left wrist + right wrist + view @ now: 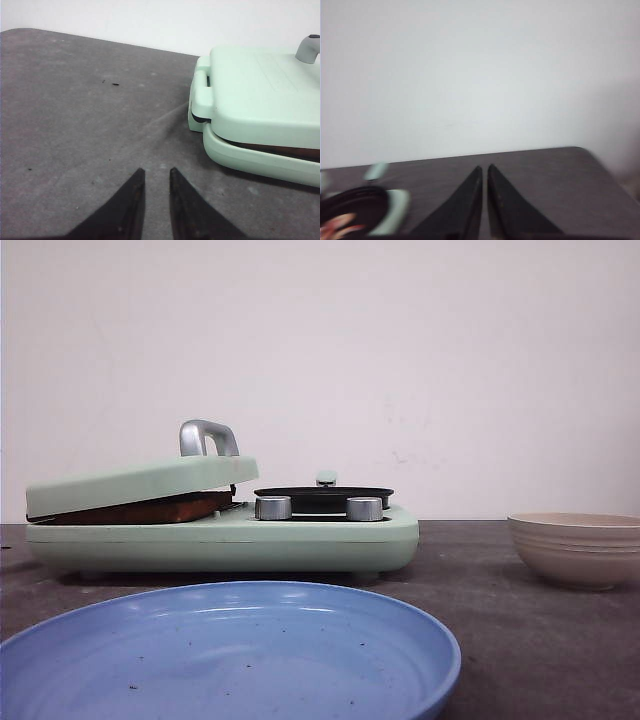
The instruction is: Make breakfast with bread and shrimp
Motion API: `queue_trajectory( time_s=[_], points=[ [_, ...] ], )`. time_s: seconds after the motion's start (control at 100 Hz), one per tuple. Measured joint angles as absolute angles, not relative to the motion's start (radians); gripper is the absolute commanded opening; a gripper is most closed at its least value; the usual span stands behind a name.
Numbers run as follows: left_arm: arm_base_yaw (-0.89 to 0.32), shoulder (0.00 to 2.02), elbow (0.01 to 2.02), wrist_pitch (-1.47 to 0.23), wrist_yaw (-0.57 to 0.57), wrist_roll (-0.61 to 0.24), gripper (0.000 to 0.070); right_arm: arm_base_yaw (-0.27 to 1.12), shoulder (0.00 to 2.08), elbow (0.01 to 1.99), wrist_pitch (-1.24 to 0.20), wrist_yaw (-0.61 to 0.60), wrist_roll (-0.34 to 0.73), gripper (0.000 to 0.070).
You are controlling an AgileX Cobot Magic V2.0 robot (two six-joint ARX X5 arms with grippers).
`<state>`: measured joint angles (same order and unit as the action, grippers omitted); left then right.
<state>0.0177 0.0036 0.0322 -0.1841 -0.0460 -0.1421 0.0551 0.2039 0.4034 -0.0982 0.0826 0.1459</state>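
A brown-crusted slice of bread lies in the mint-green sandwich maker, under its lid, which rests tilted on it. A dark strip of the bread shows under the lid in the left wrist view. Blurred orange-pink pieces, probably the shrimp, lie in the black pan in the right wrist view. My left gripper is slightly open and empty, low over the table beside the sandwich maker. My right gripper is shut and empty beside the pan. Neither gripper shows in the front view.
A blue plate lies at the table's front. A beige ribbed bowl stands at the right. The black pan sits on the machine's right half, behind two metal knobs. The lid has a metal handle.
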Motion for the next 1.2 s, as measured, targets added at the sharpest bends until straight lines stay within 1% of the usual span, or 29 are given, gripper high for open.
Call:
queue_trajectory(
  time_s=[0.18, 0.3, 0.39, 0.53, 0.8, 1.2],
  points=[
    [0.018, 0.004, 0.032, -0.184, -0.046, -0.142, 0.0004, 0.000, 0.178, 0.210, -0.108, 0.080, 0.146, 0.0009],
    [0.018, 0.004, 0.032, -0.184, -0.046, -0.142, 0.0004, -0.002, 0.082, 0.075, -0.122, 0.058, 0.146, 0.0009],
    [0.018, 0.004, 0.032, -0.184, -0.046, -0.142, 0.0004, -0.002, 0.001, 0.013, -0.127, 0.052, 0.146, 0.0009],
    [0.018, 0.004, 0.032, -0.184, -0.046, -0.142, 0.0004, -0.010, 0.004, 0.015, -0.168, 0.051, 0.146, 0.0009],
    [0.018, 0.004, 0.032, -0.184, -0.046, -0.144, 0.0004, -0.015, 0.004, 0.015, -0.168, 0.049, 0.127, 0.0009],
    [0.018, 0.004, 0.032, -0.184, -0.046, -0.144, 0.0004, -0.015, 0.004, 0.015, -0.166, 0.049, 0.127, 0.0009]
  ],
)
